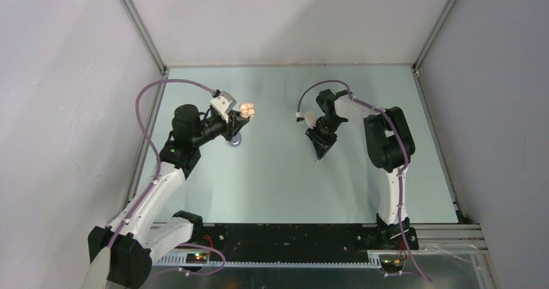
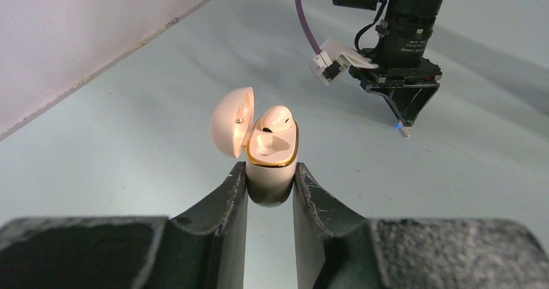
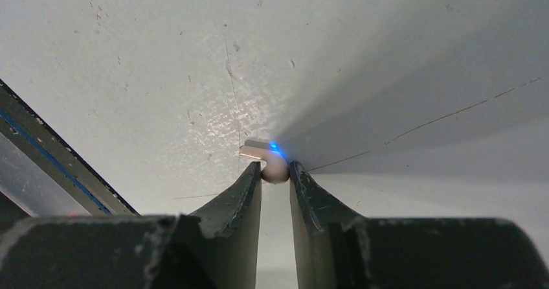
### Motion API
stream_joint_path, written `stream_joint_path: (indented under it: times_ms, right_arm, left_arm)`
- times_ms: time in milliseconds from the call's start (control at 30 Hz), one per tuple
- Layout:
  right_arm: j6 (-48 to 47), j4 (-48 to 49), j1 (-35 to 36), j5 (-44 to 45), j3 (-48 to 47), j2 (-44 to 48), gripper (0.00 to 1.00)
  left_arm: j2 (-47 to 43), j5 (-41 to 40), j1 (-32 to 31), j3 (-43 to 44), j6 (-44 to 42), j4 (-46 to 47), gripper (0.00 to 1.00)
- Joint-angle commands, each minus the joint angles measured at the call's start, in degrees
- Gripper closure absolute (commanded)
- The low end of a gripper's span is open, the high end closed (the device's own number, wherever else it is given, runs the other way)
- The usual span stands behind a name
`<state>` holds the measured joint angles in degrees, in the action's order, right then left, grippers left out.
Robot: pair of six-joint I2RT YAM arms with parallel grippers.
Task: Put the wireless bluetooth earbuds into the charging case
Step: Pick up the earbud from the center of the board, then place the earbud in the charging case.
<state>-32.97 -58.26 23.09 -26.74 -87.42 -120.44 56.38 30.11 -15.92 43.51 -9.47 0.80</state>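
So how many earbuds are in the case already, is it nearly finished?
About halfway. Done: the charging case sits open in the left gripper, with the first earbud already seated inside and the slot beside it empty. In hand: the right gripper pinches the second earbud, low at the table. Left: carry it over, drop it into the empty slot.

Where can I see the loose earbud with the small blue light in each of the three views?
Top external: the loose earbud, a tiny pale speck at the tip of the right gripper, right of centre.
Left wrist: the earbud upper right, under that gripper's tip.
Right wrist: the earbud centre, between the fingertips.
Shared landmark: the right gripper's dark pointed fingers.
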Motion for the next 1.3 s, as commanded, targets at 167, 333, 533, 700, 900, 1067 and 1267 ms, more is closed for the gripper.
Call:
stream_joint_path:
  times_ms: [167, 333, 533, 700, 900, 1067, 1267]
  right_arm:
    - [-0.9, 4.01, 3.0, 3.95, 0.95, 4.13, 0.87]
    - [-2.32, 3.84, 3.62, 6.46, -0.95, 10.38, 0.94]
    - [-5.41, 7.08, 5.39, 14.09, -6.27, 23.78, 1.0]
    - [-7.35, 15.3, 13.21, 27.13, -11.24, 31.61, 1.0]
    - [-14.68, 26.63, 21.53, 34.12, -12.25, 34.35, 1.0]
    - [-21.53, 31.22, 23.3, 34.34, -12.34, 33.72, 1.0]
    - [-23.8, 34.21, 24.68, 34.26, -11.16, 33.26, 1.0]
  left_arm:
    - [0.62, 0.83, 0.46, 0.0, 1.96, 5.13, 1.0]
    - [2.79, 2.14, 0.54, 0.73, 3.26, 6.36, 1.0]
    - [6.46, 1.56, 0.15, 1.06, 7.27, 12.18, 1.0]
    - [8.28, -0.25, -1.86, 1.88, 7.11, 18.1, 1.0]
    - [9.8, -0.04, -5.54, 2.51, 7.01, 24.31, 1.0]
    - [12.08, -1.36, -7.93, 3.69, 8.56, 27.71, 1.0]
    - [13.55, -0.78, -9.03, 4.36, 10.61, 31.4, 1.0]
